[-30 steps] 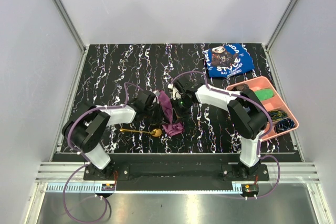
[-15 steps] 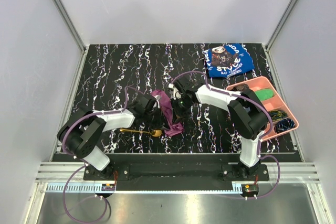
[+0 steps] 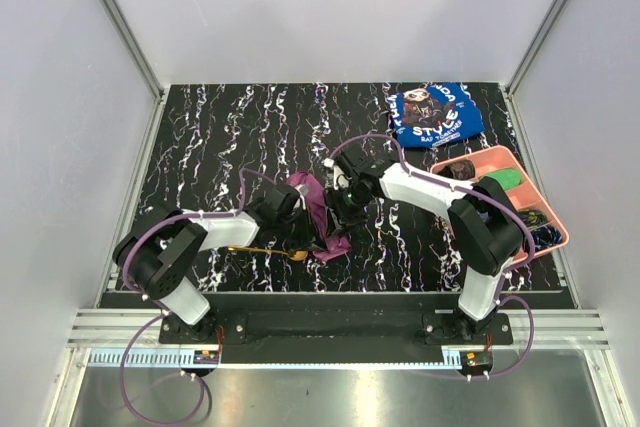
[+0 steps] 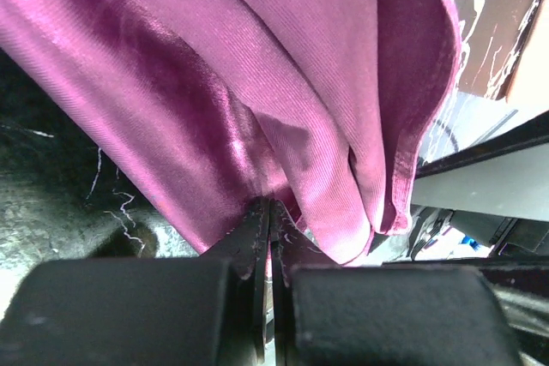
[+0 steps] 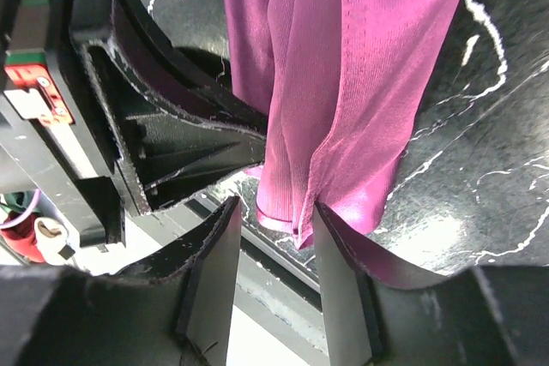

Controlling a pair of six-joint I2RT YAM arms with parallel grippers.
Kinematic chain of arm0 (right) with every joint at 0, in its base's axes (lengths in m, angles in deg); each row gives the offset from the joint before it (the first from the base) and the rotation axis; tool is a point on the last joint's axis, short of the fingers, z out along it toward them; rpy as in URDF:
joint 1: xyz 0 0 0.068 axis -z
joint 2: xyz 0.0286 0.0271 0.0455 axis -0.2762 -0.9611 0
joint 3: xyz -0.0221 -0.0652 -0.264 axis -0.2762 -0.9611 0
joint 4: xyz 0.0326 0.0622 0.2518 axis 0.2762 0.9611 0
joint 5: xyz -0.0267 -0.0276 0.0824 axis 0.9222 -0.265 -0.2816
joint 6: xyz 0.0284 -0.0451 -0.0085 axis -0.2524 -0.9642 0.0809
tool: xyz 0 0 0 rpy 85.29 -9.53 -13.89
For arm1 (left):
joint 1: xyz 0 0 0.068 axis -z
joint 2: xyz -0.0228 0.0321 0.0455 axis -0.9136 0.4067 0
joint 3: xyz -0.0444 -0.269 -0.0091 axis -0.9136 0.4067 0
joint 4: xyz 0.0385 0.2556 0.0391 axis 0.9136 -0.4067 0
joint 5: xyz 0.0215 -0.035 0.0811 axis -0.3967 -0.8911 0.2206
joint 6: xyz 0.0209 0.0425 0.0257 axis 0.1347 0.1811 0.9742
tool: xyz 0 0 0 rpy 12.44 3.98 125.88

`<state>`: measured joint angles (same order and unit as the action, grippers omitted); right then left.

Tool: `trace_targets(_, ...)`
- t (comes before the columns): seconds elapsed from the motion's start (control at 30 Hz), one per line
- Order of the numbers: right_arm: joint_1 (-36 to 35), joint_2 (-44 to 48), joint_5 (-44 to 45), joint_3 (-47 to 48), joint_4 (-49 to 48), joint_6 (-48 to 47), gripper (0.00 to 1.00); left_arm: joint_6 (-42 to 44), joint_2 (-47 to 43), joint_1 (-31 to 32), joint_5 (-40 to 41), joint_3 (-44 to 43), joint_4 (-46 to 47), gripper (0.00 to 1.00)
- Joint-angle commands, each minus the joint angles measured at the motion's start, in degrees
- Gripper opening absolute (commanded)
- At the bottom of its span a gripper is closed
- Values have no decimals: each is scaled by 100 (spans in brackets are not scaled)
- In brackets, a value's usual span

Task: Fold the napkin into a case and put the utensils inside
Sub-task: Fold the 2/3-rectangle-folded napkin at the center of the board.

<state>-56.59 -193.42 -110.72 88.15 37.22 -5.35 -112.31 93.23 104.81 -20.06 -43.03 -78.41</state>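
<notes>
Left claw (image 4: 268, 207) clamped on napkin (image 4: 283, 83), right claw (image 5: 274, 212) apart, spoon (image 3: 255, 248) beside, pink tray (image 3: 478, 153) rightward

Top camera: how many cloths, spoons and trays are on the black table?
Cloths: 2 (purple napkin, blue cloth)
Spoons: 1 (gold spoon)
Trays: 1 (pink tray)
Total: 4

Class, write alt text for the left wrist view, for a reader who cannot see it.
The left end effector, shut, pinches a fold of the shiny plum-purple napkin, whose layered folds fill most of the frame. Black marbled table shows at the left.
</notes>
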Motion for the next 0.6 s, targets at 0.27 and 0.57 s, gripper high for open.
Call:
trace_targets(0.27,-356,-197,499,195,119,12,44,-176,8,109,22,149,431,0)
trace_targets(0.57,-620,-592,1035,397,128,126,41,-369,122,180,101,298,695,0)
